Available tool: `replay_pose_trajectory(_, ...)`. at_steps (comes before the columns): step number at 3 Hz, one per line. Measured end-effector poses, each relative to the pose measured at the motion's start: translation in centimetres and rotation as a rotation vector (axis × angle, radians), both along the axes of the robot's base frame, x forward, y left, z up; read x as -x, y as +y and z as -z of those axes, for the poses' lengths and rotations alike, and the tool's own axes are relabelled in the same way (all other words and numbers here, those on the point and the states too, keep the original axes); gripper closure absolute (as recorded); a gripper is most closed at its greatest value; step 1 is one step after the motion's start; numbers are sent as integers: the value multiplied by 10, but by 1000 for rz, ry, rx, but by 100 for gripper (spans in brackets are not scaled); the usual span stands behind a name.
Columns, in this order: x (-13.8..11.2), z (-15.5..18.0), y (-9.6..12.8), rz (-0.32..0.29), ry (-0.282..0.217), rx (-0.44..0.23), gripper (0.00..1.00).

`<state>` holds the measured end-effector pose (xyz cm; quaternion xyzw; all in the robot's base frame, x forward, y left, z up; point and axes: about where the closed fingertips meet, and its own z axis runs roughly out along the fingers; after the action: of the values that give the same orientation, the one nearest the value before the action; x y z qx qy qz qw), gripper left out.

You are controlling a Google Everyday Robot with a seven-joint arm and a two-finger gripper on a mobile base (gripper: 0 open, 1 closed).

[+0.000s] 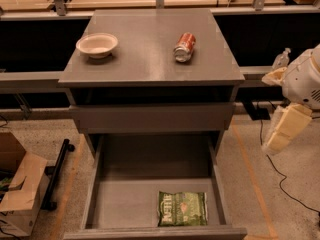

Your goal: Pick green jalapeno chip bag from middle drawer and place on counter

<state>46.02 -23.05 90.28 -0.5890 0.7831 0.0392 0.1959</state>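
Note:
The green jalapeno chip bag point(182, 208) lies flat on the floor of the middle drawer point(125, 204), near its front right corner. The drawer is pulled fully out toward me. The grey counter point(145, 59) tops the cabinet above it. My gripper point(283, 129) hangs at the right edge of the view, beside the cabinet at about the height of the upper drawer front, well above and to the right of the bag. It holds nothing that I can see.
A white bowl point(97, 44) and a red-orange soda can point(184, 47) on its side sit on the counter. A shut grey drawer front point(152, 117) is above the open drawer. A cardboard box point(20, 194) stands on the floor at left. Cables point(280, 179) lie on the floor at right.

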Motion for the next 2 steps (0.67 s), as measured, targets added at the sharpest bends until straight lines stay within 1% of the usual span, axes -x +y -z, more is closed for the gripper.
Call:
replay_pose_trajectory(1,-3,4,0,2,-1,-10,0)
replay_pose_trajectory(2,5,25,-2,19,34,-4,0)
